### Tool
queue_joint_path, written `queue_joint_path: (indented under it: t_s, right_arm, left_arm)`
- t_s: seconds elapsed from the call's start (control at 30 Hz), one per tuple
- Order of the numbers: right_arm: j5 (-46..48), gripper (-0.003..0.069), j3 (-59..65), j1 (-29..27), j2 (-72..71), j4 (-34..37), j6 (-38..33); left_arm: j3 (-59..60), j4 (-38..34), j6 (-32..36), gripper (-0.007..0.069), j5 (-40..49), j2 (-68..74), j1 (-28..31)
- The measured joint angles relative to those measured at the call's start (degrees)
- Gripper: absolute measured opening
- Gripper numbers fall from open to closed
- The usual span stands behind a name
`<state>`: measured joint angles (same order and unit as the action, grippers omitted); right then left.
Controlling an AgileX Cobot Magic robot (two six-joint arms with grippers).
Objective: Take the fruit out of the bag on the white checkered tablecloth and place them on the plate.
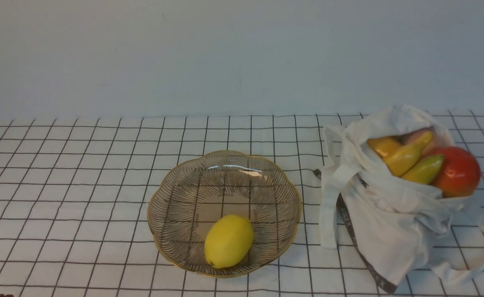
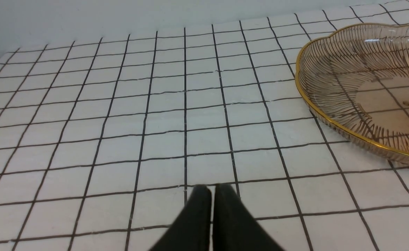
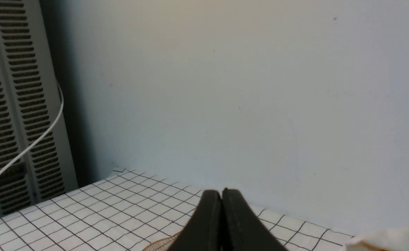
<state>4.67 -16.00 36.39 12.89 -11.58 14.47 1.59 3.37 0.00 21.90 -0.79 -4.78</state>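
Observation:
A large yellow lemon [image 1: 228, 241] lies in the brownish glass plate [image 1: 175, 194] on the white checkered tablecloth [image 1: 60, 181]. The off-white bag [image 1: 390, 222] lies at the right, its mouth open. In it show a red-orange apple [image 1: 458, 171], a yellow banana [image 1: 404, 157], a green banana [image 1: 425, 170] and an orange piece [image 1: 383, 145]. Neither gripper shows in the front view. My left gripper [image 2: 212, 190] is shut and empty over bare cloth, left of the plate [image 2: 316, 101]. My right gripper [image 3: 221, 193] is shut and empty, raised, facing the wall.
A pale wall runs behind the table. In the right wrist view a grey vented panel [image 3: 12, 104] with a white cable [image 3: 33, 143] stands past the table's far left corner. A bit of the bag [image 3: 392, 240] shows at that view's lower right.

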Motion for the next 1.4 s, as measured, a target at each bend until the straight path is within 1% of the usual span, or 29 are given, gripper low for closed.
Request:
queue_joint_path:
  t_s: [0.07,0.1,0.17,0.3,0.37,0.47,0.5,0.53,0.57,0.6,0.63,0.73,0.8,0.9,1.0,1.4]
  right_arm:
    - [-0.2,-0.0013,0.0,0.0,0.0,5.6,-6.6]
    - [-0.3,-0.0013,0.0,0.0,0.1,9.5,-10.5]
    - [-0.3,-0.0013,0.0,0.0,0.1,13.5,-15.4]
    - [-0.3,-0.0013,0.0,0.0,0.1,19.5,-21.0]
    - [0.3,-0.0013,0.1,-0.2,-0.8,19.6,-21.6]
    - [1.0,-0.0013,1.2,-3.2,-3.0,19.3,-22.0]
    - [1.4,-0.0013,1.8,-5.1,-3.8,19.2,-22.0]
    - [1.9,-0.0013,2.9,-8.7,-5.1,19.1,-22.0]
    - [2.6,-0.0013,4.2,-10.6,-5.7,19.1,-22.0]
    - [3.2,-0.0013,5.4,-13.9,-6.6,19.0,-22.0]
    - [4.1,-0.0013,7.5,-17.8,-8.1,18.2,-22.1]
    - [5.3,-0.0013,13.8,-26.2,-11.1,15.9,-22.2]
    - [6.9,-0.0013,16.7,-30.9,-12.8,15.2,-22.2]
    - [14.0,-0.0013,17.6,-35.8,-13.3,14.6,-22.1]
    - [16.5,-0.0013,17.4,-37.5,-13.3,14.6,-22.1]
    - [16.8,-0.0013,17.4,-37.7,-13.3,14.6,-22.0]
  left_arm:
    - [0.0,0.0,0.0,-0.0008,0.0,0.0,0.0]
    - [0.0,0.0,0.0,-0.0008,0.0,0.0,0.0]
    - [0.0,0.0,0.0,-0.0008,0.0,0.0,0.0]
    - [0.0,0.0,0.0,-0.0008,0.0,0.0,0.0]
    - [0.0,0.0,0.0,-0.0008,0.0,0.0,0.0]
    - [0.0,0.0,0.3,-0.0008,0.0,0.0,0.0]
    - [0.0,0.0,0.0,-0.0008,0.0,0.0,0.0]
    - [0.0,0.0,0.0,-0.0008,0.0,0.0,0.0]
    - [0.0,0.0,0.0,-0.0008,0.0,0.0,0.0]
    - [0.0,0.0,0.0,-0.0008,0.0,0.0,0.0]
    - [0.0,0.0,0.0,-0.0008,0.0,0.0,0.0]
    - [0.0,0.0,0.3,-0.0008,0.0,0.0,0.0]
    - [0.0,0.0,0.0,-0.0008,0.0,0.0,0.0]
    - [0.0,0.0,0.0,-0.0008,0.0,0.0,0.0]
    - [0.0,0.0,0.0,-0.0008,0.1,0.0,0.0]
    - [0.0,0.0,0.0,-0.0008,0.1,0.0,0.0]
